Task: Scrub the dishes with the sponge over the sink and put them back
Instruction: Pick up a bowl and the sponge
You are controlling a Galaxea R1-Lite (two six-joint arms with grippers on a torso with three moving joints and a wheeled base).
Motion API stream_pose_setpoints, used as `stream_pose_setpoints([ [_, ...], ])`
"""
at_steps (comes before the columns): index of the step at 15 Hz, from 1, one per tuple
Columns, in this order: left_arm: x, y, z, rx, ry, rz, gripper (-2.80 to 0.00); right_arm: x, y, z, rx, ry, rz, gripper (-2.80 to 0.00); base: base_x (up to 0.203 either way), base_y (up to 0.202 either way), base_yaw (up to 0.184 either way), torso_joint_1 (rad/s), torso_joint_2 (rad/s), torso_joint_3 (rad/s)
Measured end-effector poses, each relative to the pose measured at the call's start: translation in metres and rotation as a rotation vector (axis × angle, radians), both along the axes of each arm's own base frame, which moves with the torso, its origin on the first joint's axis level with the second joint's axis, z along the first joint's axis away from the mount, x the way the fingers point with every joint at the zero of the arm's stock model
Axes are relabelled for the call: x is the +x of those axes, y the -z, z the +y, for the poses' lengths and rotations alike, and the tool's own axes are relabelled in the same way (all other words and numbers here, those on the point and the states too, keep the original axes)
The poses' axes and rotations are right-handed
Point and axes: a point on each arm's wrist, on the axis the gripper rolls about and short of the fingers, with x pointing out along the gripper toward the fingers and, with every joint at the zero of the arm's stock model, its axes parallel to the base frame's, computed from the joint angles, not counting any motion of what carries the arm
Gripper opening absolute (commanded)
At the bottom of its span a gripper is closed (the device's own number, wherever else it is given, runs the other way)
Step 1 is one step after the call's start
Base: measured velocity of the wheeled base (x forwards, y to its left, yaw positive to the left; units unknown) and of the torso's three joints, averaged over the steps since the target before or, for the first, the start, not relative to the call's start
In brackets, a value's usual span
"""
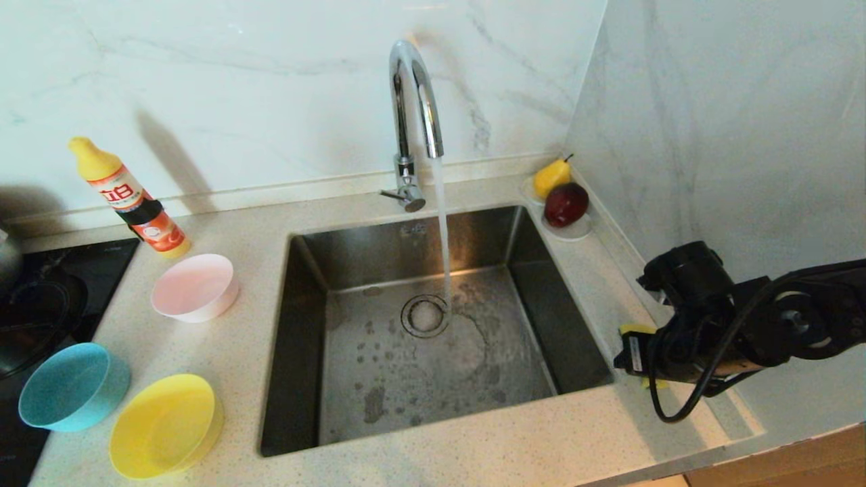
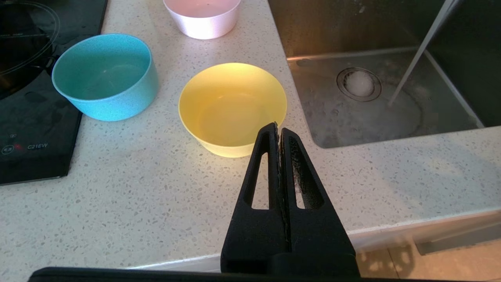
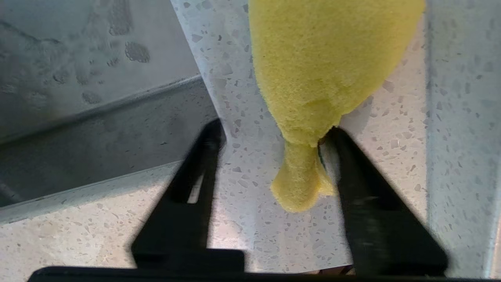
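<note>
Yellow foam of the sponge (image 3: 321, 70) lies between the fingers of the right gripper (image 3: 274, 133), on the speckled counter (image 3: 235, 219) beside the sink (image 1: 433, 365). One finger (image 3: 352, 164) touches the sponge's narrow end; the other stands clear, so the jaws are apart and not clamped. The left gripper (image 2: 278, 129) has its fingers pressed together, empty. Just ahead of it sits the yellow bowl (image 2: 233, 107); beyond it, the blue bowl (image 2: 105, 76) and pink bowl (image 2: 203, 17). Water runs from the tap (image 1: 413, 115).
</note>
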Motion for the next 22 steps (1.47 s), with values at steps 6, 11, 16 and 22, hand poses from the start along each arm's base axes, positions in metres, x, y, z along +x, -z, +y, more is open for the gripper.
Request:
stream_pose_setpoints([
  [6,0.0,0.0,0.0,0.0,0.0,0.0,-2.8,-0.002,-0.002,0.0,0.0,0.0,-0.001,-2.8,0.0,0.0,0.0,0.0,0.0,0.0],
  [11,0.0,0.0,0.0,0.0,0.0,0.0,-2.8,-0.008,-0.011,0.0,-0.001,-0.017,-0.015,-2.8,0.0,0.0,0.0,0.0,0.0,0.0],
  [16,0.0,0.0,0.0,0.0,0.0,0.0,-2.8,-0.043,-0.041,0.023,-0.014,-0.178,-0.065,-2.8,0.0,0.0,0.0,0.0,0.0,0.0],
  [22,0.0,0.0,0.0,0.0,0.0,0.0,-2.8,-0.095,-0.072,0.04,-0.001,-0.348,-0.103,-2.8,0.0,0.0,0.0,0.0,0.0,0.0],
])
